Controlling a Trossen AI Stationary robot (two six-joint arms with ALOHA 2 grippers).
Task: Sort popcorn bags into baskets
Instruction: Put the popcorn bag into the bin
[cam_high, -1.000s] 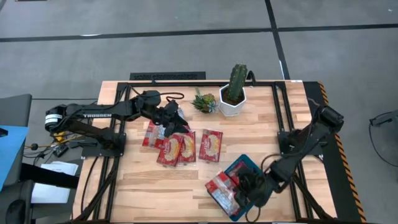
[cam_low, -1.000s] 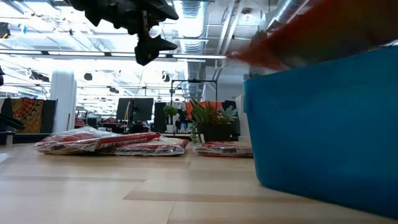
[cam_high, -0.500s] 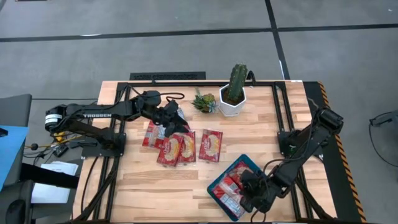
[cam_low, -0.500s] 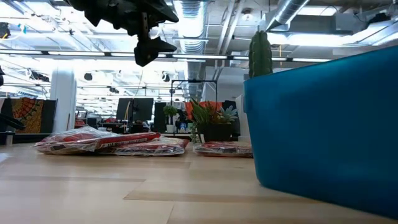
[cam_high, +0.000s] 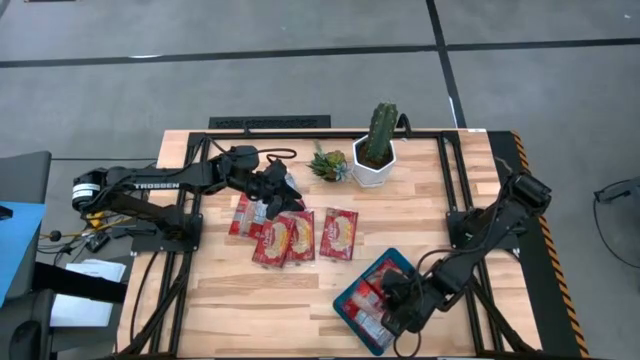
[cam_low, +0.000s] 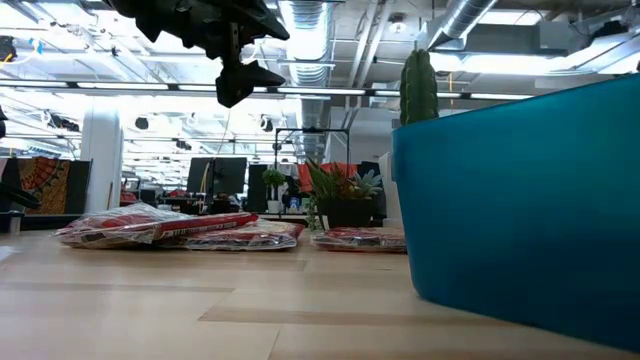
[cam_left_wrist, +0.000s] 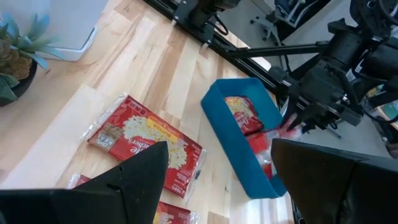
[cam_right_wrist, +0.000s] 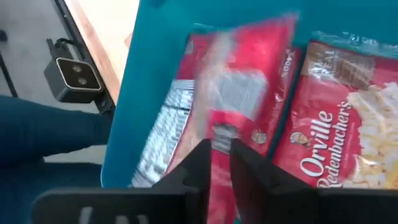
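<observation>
A teal tray (cam_high: 347, 309) sits at the near edge of the wooden table (cam_high: 240, 300), just right of the middle, with the right gripper (cam_high: 397, 300) low over it. Seen from the right wrist, its two fingers (cam_right_wrist: 186, 177) stand almost together, a narrow gap between them, letting go of a small red-and-silver popcorn bag (cam_right_wrist: 239, 99) above the tray's contents. At least two more bags lie flat inside the tray: a silver-faced one (cam_right_wrist: 163, 134) along the wall and a larger one with a popcorn picture (cam_right_wrist: 339, 143).

Out on the table, the overhead view shows four bags. One lies alone (cam_high: 339, 234), just beside a pair that overlap (cam_high: 284, 240); a fourth (cam_high: 244, 217) is partly hidden under the left arm.

The left gripper (cam_high: 280, 193) hovers above that group, clear of the table, its fingers (cam_left_wrist: 134, 177) spread wide and holding nothing.

At the back edge stand one cactus in a white pot (cam_high: 374, 160) and one small spiky plant (cam_high: 329, 164) just beside it.
</observation>
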